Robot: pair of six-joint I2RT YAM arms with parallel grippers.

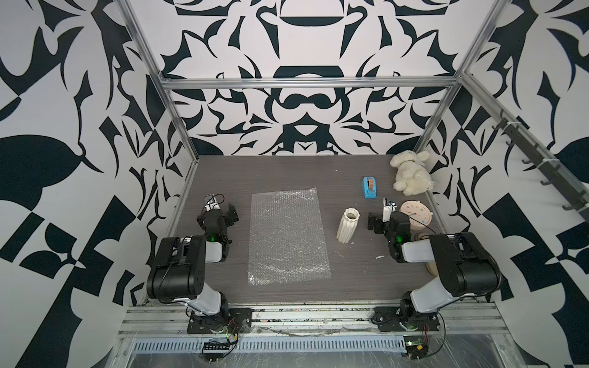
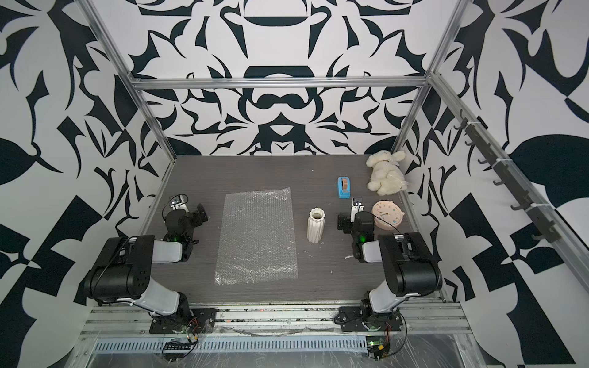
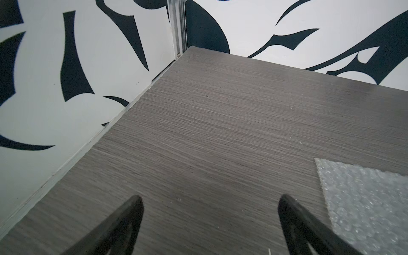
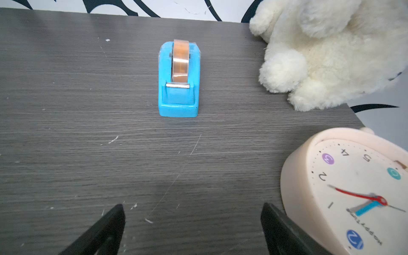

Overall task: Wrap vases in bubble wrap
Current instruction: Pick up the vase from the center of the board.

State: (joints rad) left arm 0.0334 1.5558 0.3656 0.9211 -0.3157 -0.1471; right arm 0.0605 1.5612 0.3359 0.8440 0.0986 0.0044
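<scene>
The left tool [image 3: 210,199] hung low over the grey wood-grain bench [image 1: 287,172]. Its two black fingers were spread wide with nothing between them. Only their tips showed in the left wrist view; the frame cut off the rest. Beside its inner finger lay one corner of the clear, shiny rectangular sheet of bubble wrap [image 3: 364,198]. Whether finger and sheet touched could not be told there. In both top views the whole sheet lay flat between the two tools, nearer the left one.

The right tool [image 4: 193,207] was likewise spread wide and empty. The cream-white ribbed ceramic vase with a scalloped rim [image 1: 347,227] stood upright on the bench between the sheet and the right tool. It was near that tool's inner side but apart from it, and showed in the top views only.

Straight ahead of the right tool, well apart, stood a bright blue plastic tape dispenser [image 4: 178,88] holding a brownish roll. Just beside the tool's outer finger lay a round pale pink plastic clock [image 4: 344,187], face up and cut off by the frame. Black numerals 1, 2, 4 and 5 were readable, and a 3 on a purple disc. The printed word under the hands sat upside down, too blurred to read. Beyond the clock lay a fluffy cream-white plush toy [image 4: 331,55], partly out of frame. In a top view a tan rounded thing [image 1: 431,267], half hidden under the right arm, could not be made out.
</scene>
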